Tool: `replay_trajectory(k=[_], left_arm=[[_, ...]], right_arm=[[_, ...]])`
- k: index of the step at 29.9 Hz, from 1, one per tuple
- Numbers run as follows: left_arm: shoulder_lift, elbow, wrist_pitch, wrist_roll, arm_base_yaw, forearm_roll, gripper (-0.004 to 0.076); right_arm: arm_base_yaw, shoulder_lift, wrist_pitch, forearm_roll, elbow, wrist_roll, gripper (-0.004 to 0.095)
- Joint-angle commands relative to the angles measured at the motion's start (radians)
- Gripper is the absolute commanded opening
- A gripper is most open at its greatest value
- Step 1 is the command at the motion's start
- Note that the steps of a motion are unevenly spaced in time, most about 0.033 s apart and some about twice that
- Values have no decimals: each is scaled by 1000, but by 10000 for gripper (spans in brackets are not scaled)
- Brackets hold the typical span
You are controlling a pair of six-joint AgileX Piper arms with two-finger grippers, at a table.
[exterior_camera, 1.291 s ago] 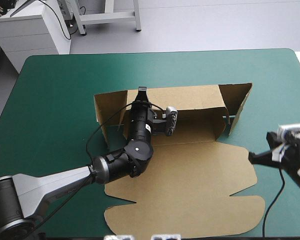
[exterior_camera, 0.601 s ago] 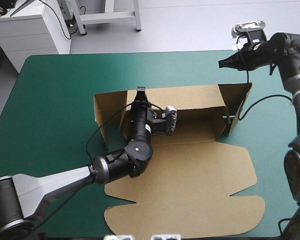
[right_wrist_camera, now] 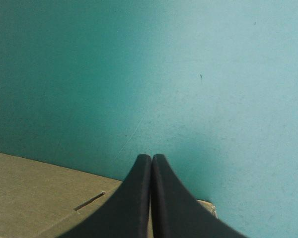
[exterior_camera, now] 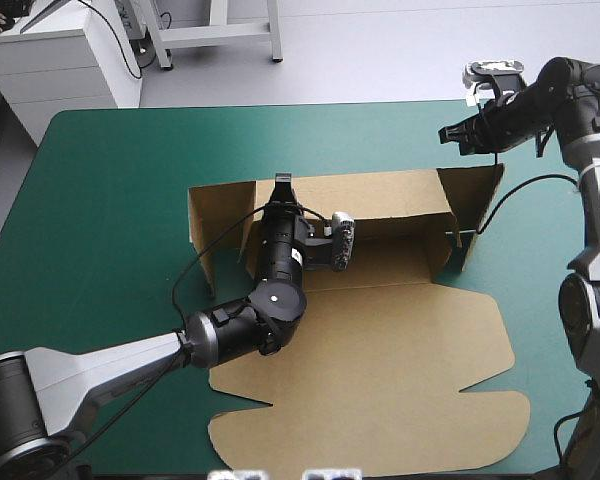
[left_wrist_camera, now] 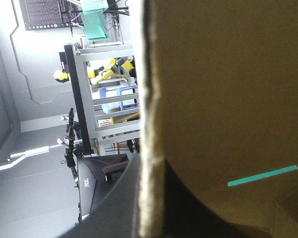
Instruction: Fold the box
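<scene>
The brown box [exterior_camera: 380,330] lies mid-table, its lid sheet flat toward the front. Its back wall [exterior_camera: 380,195] and both end flaps stand raised. My left gripper [exterior_camera: 283,181] pinches the back wall's top edge near the left flap [exterior_camera: 215,215]. In the left wrist view the gripper [left_wrist_camera: 151,168] is shut on the box, the board's edge [left_wrist_camera: 148,99] running up between the black fingers. My right gripper [exterior_camera: 446,133] hovers shut just beyond the right flap [exterior_camera: 477,200]. Seen from the right wrist, the right gripper [right_wrist_camera: 151,157] points at bare cover with a slotted board corner [right_wrist_camera: 44,196] under it.
Bare teal-green cover [exterior_camera: 110,200] stretches left of the box and beyond its back wall. The flat lid's scalloped edge [exterior_camera: 380,455] comes close to the table's front edge. The right arm reaches in along the table's right edge.
The right arm swung from the table's near right side up to the far right and now hangs lower by the right flap. The left gripper and the box have not moved.
</scene>
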Motion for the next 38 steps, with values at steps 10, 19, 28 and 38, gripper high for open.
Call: replay_trajectory(k=[10,19,28,38], left_arm=[[-43,-27,25,-14,-5,84,-8],[-43,-27,24,-14,-5,84,-8],[-43,-27,24,-14,-5,82,-8],[-43,-27,27,-14,-5,80,-8]], right_arm=[[-51,-98,8,133,171,-94,-20],[-102,-204,8,198,382,-197,-20],[-259,-325,6,622,697,-494,-20],[-282,-382,10,828,1020,-796,-20]])
